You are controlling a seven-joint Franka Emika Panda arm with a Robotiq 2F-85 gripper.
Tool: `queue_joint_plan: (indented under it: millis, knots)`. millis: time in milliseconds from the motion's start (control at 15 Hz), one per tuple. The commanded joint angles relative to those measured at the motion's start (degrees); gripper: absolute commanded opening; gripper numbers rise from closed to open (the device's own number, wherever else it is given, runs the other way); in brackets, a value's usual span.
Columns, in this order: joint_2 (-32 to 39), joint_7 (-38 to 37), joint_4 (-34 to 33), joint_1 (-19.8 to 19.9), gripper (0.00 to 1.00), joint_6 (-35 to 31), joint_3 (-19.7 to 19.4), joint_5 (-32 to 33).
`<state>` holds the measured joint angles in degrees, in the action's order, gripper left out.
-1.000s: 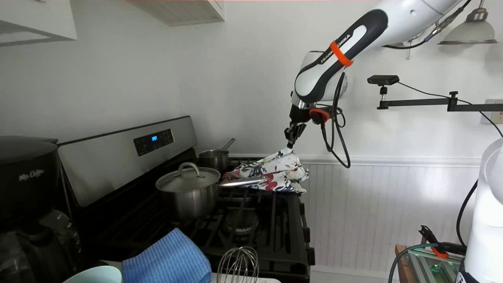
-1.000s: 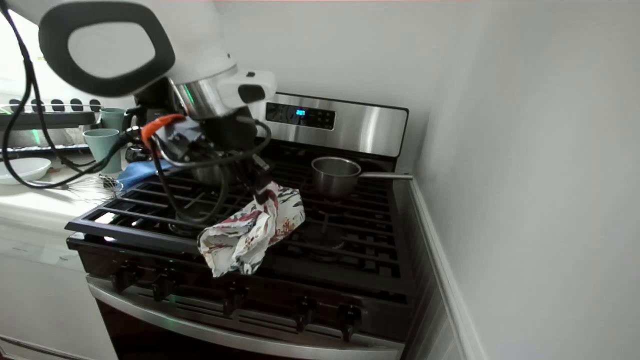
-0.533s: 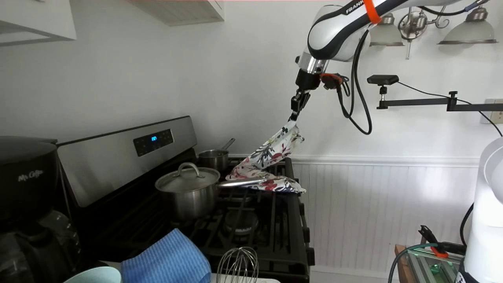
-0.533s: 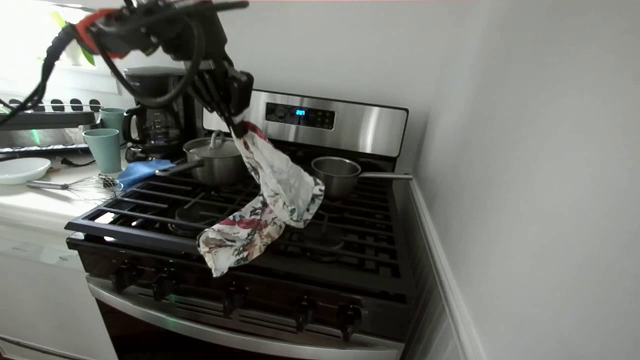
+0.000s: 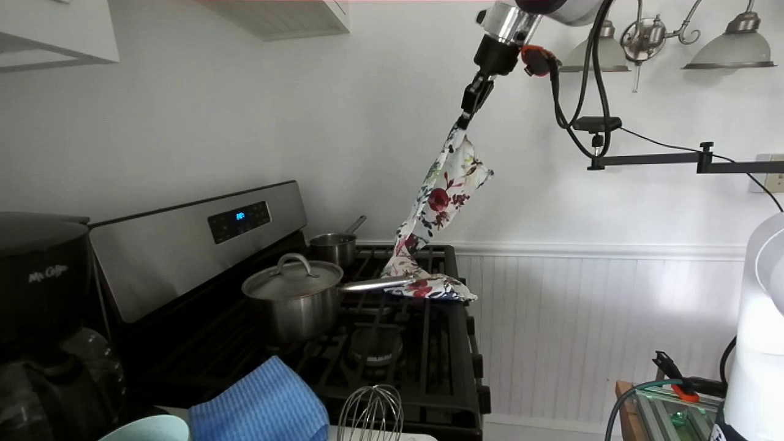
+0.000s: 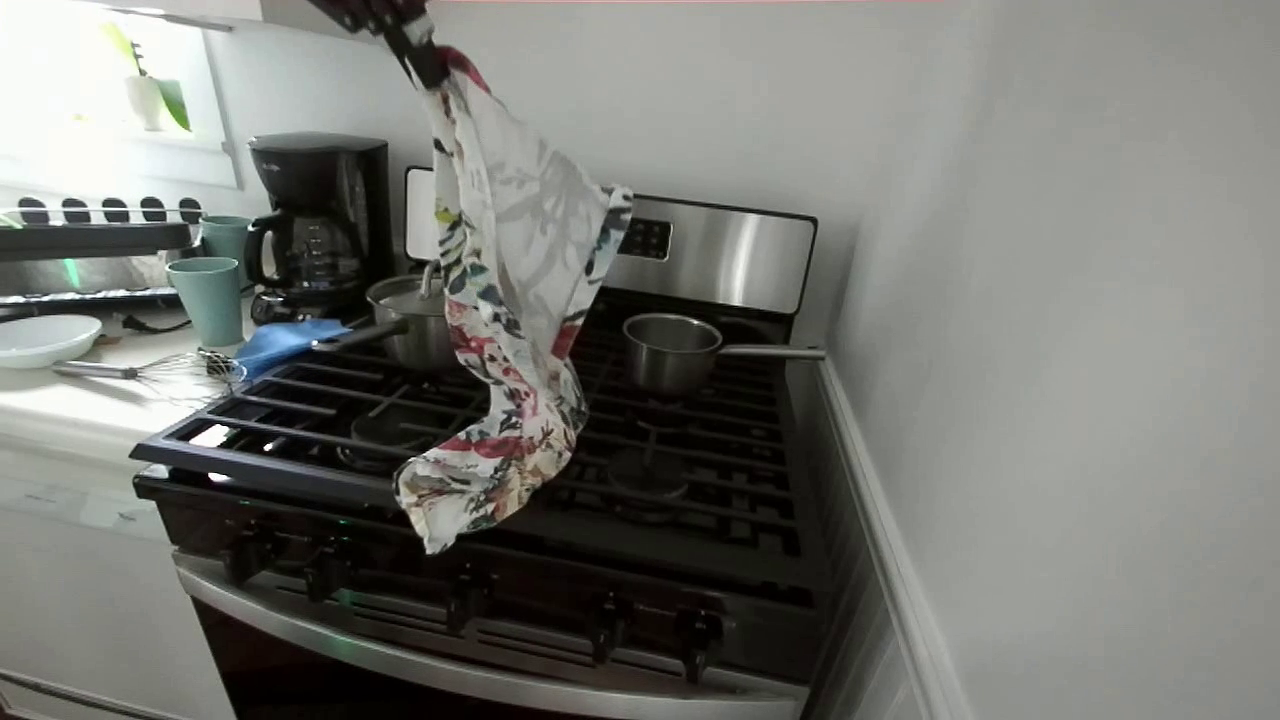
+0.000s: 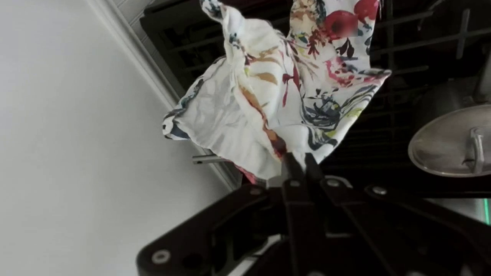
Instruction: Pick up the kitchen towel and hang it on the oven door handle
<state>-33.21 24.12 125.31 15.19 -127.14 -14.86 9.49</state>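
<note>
The kitchen towel, white with a red, green and blue floral print, shows in both exterior views [image 5: 442,199] [image 6: 520,230] and in the wrist view [image 7: 268,88]. My gripper [image 5: 463,120] is shut on one end, high above the stove; its fingertips also show in an exterior view [image 6: 430,75] and in the wrist view [image 7: 303,161], cloth pinched between them. The towel hangs down from the fingers. Its lower end lies on the stovetop grates, with a corner at the front edge. The oven door handle [image 6: 450,673] is a curved silver bar below the knobs.
On the stove stand a lidded pot [image 5: 300,312] with its handle close to the towel, and a small saucepan [image 6: 672,355]. A blue ribbed cloth [image 5: 263,401], a whisk [image 5: 370,413] and a coffee maker [image 6: 320,210] are beside it. A wall [image 6: 1050,350] borders the stove's other side.
My gripper has risen well above the stove with the towel's end in it. More of the towel has lifted and unfolded, while its lower end has stayed at the stovetop's front.
</note>
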Motion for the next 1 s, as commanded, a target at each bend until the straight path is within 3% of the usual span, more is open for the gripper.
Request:
queue_joint_plan:
  millis: [0,400,933]
  knots:
    - [-2.69,-1.06,-3.96,-1.36,0.01,2.98,0.70,2.25]
    - [-5.38,-1.51,-10.94,-2.56,0.01,7.28,1.46,2.36]
    - [-5.78,-1.88,-18.43,-2.92,0.01,19.13,1.60,3.95]
